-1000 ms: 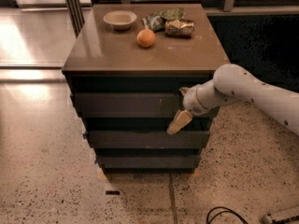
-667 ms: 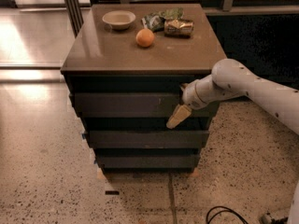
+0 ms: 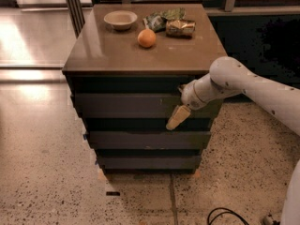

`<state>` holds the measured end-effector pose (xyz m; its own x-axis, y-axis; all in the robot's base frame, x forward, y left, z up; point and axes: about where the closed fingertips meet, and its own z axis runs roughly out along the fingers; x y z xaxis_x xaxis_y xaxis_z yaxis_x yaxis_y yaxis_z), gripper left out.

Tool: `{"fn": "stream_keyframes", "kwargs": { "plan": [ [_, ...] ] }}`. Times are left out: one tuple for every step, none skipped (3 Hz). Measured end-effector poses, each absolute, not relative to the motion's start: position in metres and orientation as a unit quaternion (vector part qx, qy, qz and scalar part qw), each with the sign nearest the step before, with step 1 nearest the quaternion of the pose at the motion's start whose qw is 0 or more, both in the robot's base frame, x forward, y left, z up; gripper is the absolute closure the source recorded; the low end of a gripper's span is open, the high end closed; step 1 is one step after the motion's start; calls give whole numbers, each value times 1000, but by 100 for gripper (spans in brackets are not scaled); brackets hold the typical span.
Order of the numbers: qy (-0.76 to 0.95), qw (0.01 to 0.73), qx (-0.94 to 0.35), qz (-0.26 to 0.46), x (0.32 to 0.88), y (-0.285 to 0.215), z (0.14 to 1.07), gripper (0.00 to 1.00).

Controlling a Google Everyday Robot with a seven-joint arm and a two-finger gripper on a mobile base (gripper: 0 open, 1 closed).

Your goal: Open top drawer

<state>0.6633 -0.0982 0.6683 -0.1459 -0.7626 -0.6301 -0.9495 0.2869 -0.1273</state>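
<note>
The top drawer [image 3: 126,105] is the uppermost dark grey-brown front of the cabinet, just under the brown top. Its front is flat, has no handle, and its inside does not show. My gripper [image 3: 176,119] is at the right end of this front, at its lower edge, pointing down and to the left. The white arm [image 3: 243,81] reaches in from the right.
Two more dark drawer fronts [image 3: 145,139] sit below. On the cabinet top [image 3: 108,50] are a white bowl [image 3: 120,19], an orange [image 3: 146,38], a green snack bag [image 3: 161,18] and a lying can [image 3: 180,27]. A black cable [image 3: 225,215] lies on the speckled floor.
My gripper and arm have moved slightly up and left along the right end of the top drawer front. The drawer front looks unchanged.
</note>
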Motion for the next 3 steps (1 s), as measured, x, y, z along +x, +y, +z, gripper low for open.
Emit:
{"fn": "stream_keyframes", "kwargs": {
  "plan": [
    [744, 253, -590, 185, 653, -98, 649, 0],
    [744, 251, -591, 186, 653, -98, 653, 0],
    [737, 223, -604, 206, 635, -101, 661, 0]
  ]
}}
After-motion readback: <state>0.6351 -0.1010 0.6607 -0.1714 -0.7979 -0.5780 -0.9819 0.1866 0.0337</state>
